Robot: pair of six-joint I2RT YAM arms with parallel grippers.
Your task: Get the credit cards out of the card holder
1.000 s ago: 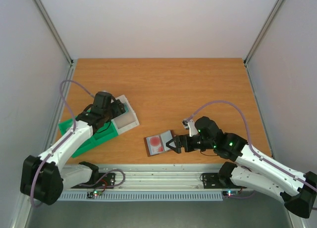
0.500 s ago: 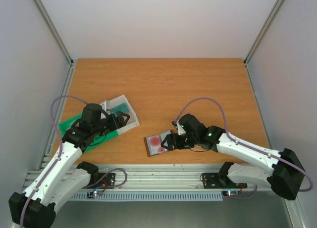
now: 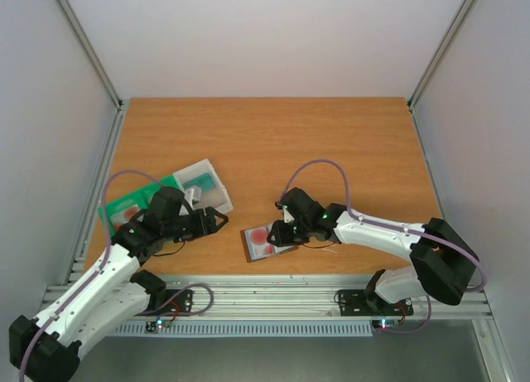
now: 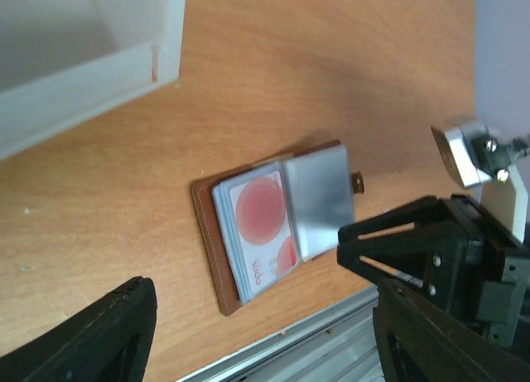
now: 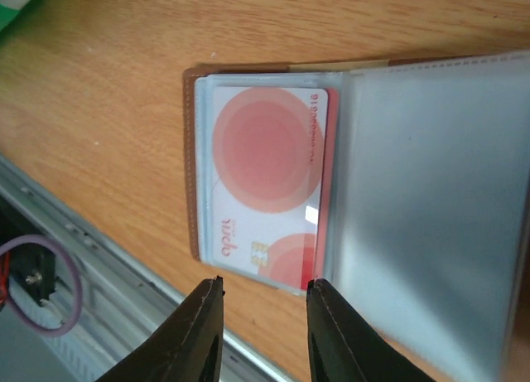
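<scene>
The card holder (image 3: 267, 241) lies open near the worktop's (image 3: 290, 142) front edge, a red-blotched credit card (image 5: 265, 183) in its pocket. The right hand (image 5: 261, 303), narrowly parted, is still above the holder, just short of the card's edge. The left hand (image 3: 214, 222) is spread wide nearby.

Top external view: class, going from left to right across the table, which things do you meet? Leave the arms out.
green tray → translucent box → card holder
</scene>
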